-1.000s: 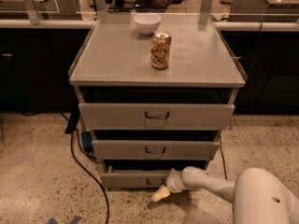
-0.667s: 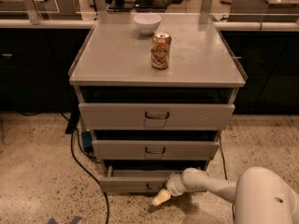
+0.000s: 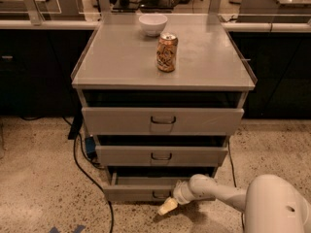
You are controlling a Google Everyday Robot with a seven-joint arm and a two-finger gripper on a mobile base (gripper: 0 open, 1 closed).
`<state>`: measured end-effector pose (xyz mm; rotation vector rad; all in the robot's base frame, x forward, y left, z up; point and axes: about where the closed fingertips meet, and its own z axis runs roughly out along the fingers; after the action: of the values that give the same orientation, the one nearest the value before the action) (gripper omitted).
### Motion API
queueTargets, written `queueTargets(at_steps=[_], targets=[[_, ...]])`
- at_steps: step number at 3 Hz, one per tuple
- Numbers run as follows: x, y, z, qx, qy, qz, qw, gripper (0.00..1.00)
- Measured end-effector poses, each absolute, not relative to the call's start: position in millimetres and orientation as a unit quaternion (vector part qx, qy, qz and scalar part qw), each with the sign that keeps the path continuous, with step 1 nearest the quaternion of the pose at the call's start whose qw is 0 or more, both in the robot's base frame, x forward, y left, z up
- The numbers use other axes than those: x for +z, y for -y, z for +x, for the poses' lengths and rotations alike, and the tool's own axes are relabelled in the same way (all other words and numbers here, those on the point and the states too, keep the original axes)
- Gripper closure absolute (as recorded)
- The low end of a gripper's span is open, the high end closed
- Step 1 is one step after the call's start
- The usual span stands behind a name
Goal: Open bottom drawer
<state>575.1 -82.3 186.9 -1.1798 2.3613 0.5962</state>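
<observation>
The bottom drawer (image 3: 141, 188) is the lowest and narrowest grey front of the cabinet, pulled out a little, with a dark gap above it and a small dark pull handle (image 3: 159, 194). My gripper (image 3: 167, 206) reaches in from the lower right on a white arm (image 3: 218, 193). Its pale tip sits just below and right of the handle, close to the floor. The mid-sized drawer (image 3: 161, 155) and the widest top drawer (image 3: 163, 121) are above it.
A drink can (image 3: 166, 52) and a white bowl (image 3: 152, 24) stand on the cabinet top (image 3: 112, 57). A black cable (image 3: 85, 174) runs down the floor left of the cabinet. Dark counters stand behind. My white upper arm is at the lower right.
The bottom drawer has slid out slightly toward me, and the gripper has drawn back with it a little.
</observation>
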Motion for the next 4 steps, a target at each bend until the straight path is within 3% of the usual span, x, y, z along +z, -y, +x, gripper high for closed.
queueTargets(at_steps=[4], targets=[[182.7, 86.1, 518.0, 0.242, -0.853, -0.428, 0.175, 0.00]])
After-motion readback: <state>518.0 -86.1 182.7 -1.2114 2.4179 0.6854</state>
